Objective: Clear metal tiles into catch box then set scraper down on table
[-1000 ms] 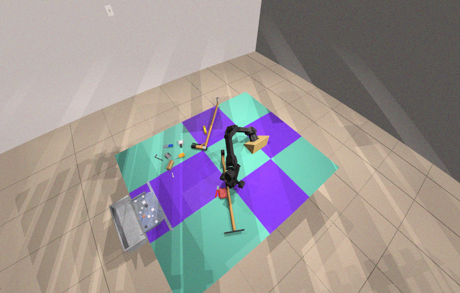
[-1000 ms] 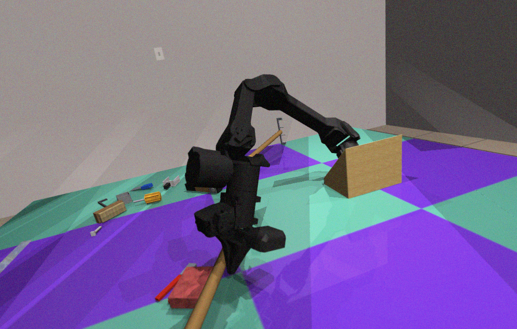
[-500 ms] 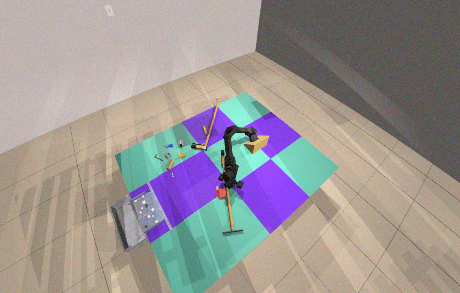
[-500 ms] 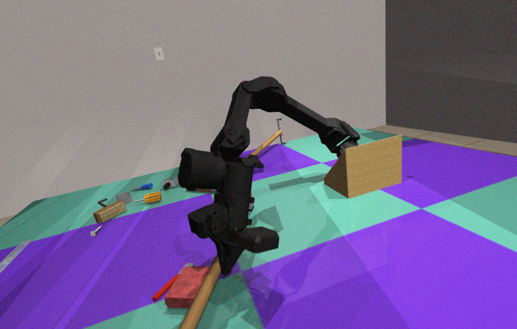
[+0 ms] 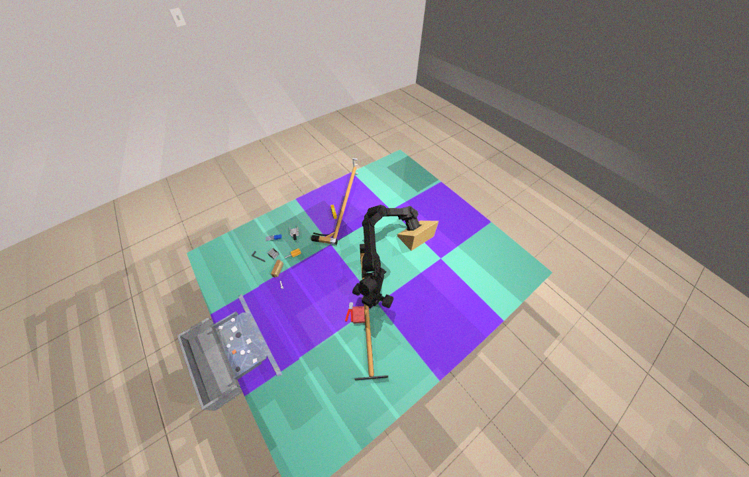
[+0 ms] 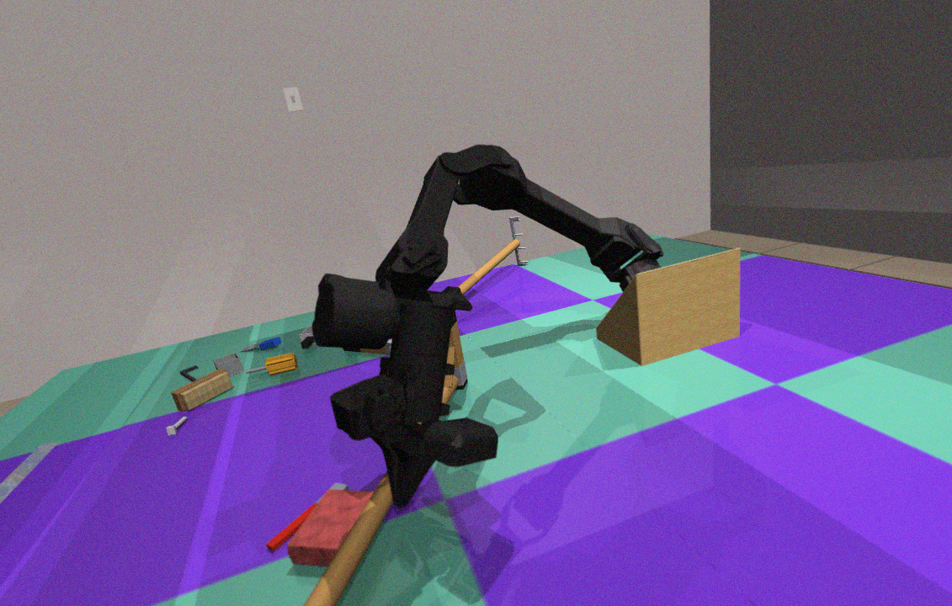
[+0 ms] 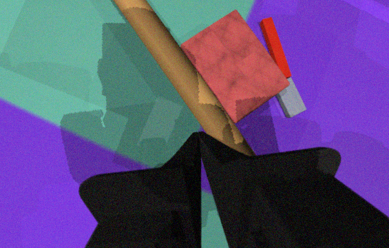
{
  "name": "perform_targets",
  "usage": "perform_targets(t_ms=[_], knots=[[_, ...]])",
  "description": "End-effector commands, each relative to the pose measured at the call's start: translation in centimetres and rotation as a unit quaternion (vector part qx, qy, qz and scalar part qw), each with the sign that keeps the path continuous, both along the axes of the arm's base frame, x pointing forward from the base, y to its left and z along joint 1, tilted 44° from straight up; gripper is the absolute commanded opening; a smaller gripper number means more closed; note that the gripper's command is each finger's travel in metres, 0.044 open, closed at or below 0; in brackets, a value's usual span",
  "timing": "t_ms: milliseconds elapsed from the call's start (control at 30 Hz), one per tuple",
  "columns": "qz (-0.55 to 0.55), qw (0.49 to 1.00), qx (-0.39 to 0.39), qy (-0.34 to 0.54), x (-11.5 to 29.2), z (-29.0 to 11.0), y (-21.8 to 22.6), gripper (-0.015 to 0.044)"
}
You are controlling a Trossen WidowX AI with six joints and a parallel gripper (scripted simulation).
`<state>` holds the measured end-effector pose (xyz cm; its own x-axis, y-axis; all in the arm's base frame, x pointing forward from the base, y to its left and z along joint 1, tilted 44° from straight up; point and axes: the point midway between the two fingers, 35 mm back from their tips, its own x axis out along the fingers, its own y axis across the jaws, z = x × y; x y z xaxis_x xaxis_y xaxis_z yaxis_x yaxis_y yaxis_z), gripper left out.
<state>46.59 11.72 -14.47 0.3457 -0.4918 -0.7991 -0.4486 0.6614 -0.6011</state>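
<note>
The black arm [image 6: 464, 188] bends over from its wooden wedge base [image 6: 678, 309] near the middle of the checkered table [image 5: 483, 255] and points its gripper [image 7: 200, 145] straight down. The jaws are pressed together, tips meeting in a thin seam, and nothing is caught between them. They sit just beside the scraper [image 5: 368, 344], whose wooden handle passes under the right-hand finger [image 7: 266, 193] instead of between the two; whether that finger touches the handle I cannot tell.

The scraper lies flat, its handle running from under the arm toward the table's near edge, where its dark crossbar blade [image 5: 371, 377] rests on a teal square. A red block [image 7: 233, 65] lies against the handle close to the gripper, and a small red-and-grey tool [image 7: 280, 62] lies along the block's other side.

The steel plate [image 5: 240, 344] sits partway along the table's left edge, with pale tiles [image 5: 233, 329] and some dark bits scattered on it. The grey catch box [image 5: 202, 370] adjoins it, hanging out over the floor.

Toward the far left edge lie small tools [image 5: 282, 249], and a second long-handled tool [image 5: 344, 199] stretches toward the far corner.
</note>
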Motion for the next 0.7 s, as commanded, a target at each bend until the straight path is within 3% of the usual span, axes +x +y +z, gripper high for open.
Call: perform_targets(t_ms=[0, 667], knots=[[0.0, 1.0, -0.001, -0.002, 0.6, 0.2, -0.3, 0.0], [0.0, 1.0, -0.001, -0.002, 2.2, 0.9, -1.2, 0.0]])
